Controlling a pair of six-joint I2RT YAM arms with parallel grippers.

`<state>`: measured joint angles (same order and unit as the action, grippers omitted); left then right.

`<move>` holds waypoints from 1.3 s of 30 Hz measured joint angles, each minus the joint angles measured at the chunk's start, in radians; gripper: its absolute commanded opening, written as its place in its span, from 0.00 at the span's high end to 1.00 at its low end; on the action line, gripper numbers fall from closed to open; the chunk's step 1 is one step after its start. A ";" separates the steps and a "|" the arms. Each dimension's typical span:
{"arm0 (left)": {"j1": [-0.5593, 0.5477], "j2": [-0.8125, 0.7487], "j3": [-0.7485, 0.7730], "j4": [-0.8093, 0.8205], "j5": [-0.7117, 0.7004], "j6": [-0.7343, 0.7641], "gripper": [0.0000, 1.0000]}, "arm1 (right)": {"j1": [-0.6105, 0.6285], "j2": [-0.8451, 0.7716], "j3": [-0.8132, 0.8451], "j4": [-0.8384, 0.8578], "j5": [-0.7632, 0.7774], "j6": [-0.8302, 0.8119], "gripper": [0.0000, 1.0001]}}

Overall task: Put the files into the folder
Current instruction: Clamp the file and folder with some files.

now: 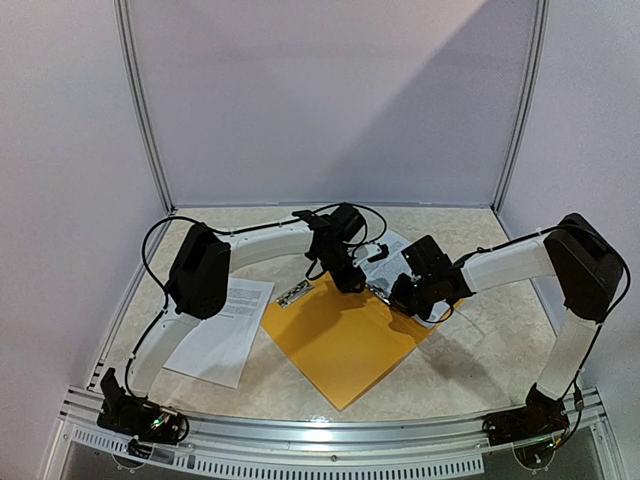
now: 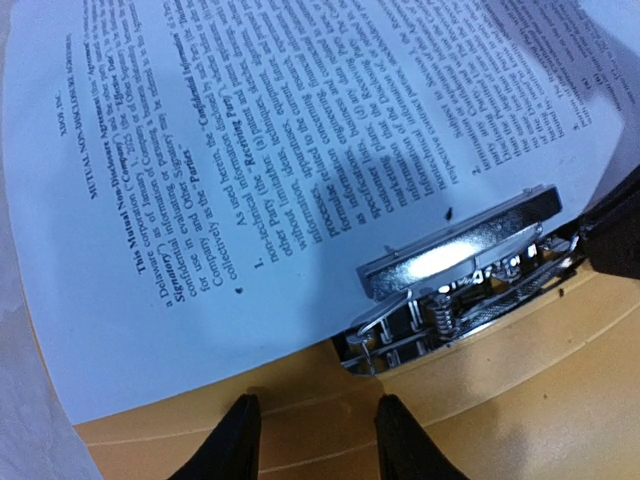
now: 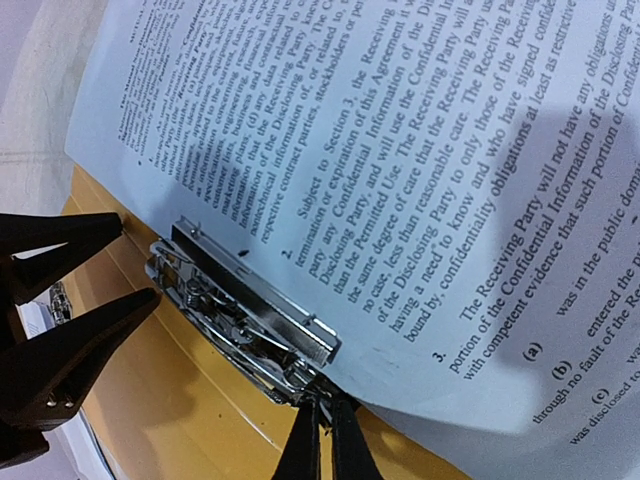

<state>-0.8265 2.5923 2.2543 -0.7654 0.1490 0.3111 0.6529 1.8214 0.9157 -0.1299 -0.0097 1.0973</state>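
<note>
The orange-yellow folder [image 1: 340, 345] lies open in the middle of the table. A printed white sheet [image 2: 250, 130] lies on it with its edge under the metal clip [image 2: 460, 260]; sheet [image 3: 420, 180] and clip [image 3: 250, 315] also show in the right wrist view. My left gripper [image 2: 315, 440] is open and empty, low over the bare folder just in front of the clip. My right gripper [image 3: 322, 440] has its fingers almost together, pinching the near end of the clip. More printed sheets [image 1: 222, 328] lie left of the folder.
A small white and metal strip [image 1: 295, 293] lies at the folder's far left corner. The two grippers [image 1: 345, 272] [image 1: 405, 298] are close together over the folder's far edge. Grey booth walls stand at the back and sides.
</note>
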 measured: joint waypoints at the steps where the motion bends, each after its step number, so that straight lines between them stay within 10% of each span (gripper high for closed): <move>1: 0.000 0.000 0.000 0.000 0.000 0.000 0.58 | 0.000 0.000 0.000 0.000 -0.001 -0.001 0.98; 39: 0.000 0.000 0.002 -0.005 0.002 0.001 0.59 | -0.031 -0.051 -0.024 0.015 -0.166 -0.042 0.97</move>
<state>-0.8265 2.5927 2.2562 -0.7700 0.1513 0.3119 0.6216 1.7706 0.8913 -0.1150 -0.1753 1.0550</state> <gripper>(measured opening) 0.410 0.022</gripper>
